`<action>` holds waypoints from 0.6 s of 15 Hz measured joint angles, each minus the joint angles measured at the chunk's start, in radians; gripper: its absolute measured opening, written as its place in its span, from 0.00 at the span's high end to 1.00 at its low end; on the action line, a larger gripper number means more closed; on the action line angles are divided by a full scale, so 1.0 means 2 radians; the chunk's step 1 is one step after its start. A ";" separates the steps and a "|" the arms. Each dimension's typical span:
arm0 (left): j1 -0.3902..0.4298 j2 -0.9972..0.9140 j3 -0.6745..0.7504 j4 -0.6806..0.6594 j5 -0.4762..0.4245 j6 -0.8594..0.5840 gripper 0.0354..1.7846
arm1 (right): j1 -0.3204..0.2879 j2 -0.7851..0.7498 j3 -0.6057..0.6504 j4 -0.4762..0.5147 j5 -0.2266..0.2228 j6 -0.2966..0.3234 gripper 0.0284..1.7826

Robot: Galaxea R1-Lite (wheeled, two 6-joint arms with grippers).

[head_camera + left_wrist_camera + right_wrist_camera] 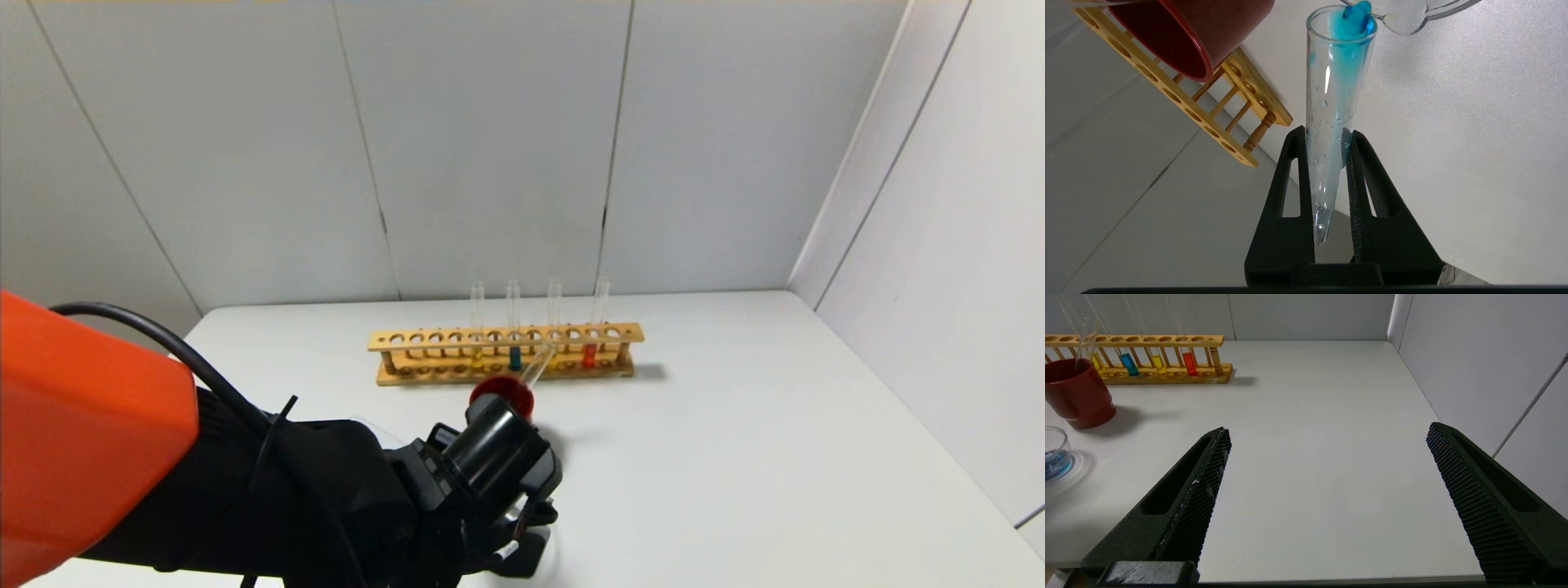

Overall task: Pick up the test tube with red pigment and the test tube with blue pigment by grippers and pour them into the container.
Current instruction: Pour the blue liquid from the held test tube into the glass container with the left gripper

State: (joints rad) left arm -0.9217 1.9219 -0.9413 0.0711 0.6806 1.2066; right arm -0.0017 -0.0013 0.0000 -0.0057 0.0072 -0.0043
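Observation:
My left gripper (1327, 132) is shut on the test tube with blue pigment (1337, 81) and holds it tilted. Teal-blue liquid runs to its mouth, at the lip of the clear glass container (1404, 16). The container (1055, 453) holds blue liquid and stands on the table. In the head view the left gripper (498, 490) is low in front of the rack. The test tube with red pigment (589, 355) stands in the rack, also in the right wrist view (1189, 363). My right gripper (1327, 437) is open and empty, over the table near its front edge.
The wooden rack (506, 336) stands at the back with a second blue tube (514, 358) and yellow tubes (1158, 363). A dark red cup (502, 396) with an empty tube (535, 367) in it stands before the rack. Walls close the back and right.

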 joint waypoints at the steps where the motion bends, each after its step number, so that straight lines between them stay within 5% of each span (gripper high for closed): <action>1: 0.000 0.000 -0.001 0.004 0.000 0.004 0.85 | 0.000 0.000 0.000 0.000 0.000 0.000 0.02; 9: 0.000 0.017 -0.020 0.012 0.003 0.013 0.85 | 0.000 0.000 0.000 0.000 0.000 0.000 0.02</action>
State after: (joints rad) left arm -0.9221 1.9564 -0.9813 0.0955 0.6864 1.2330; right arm -0.0017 -0.0013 0.0000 -0.0057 0.0072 -0.0043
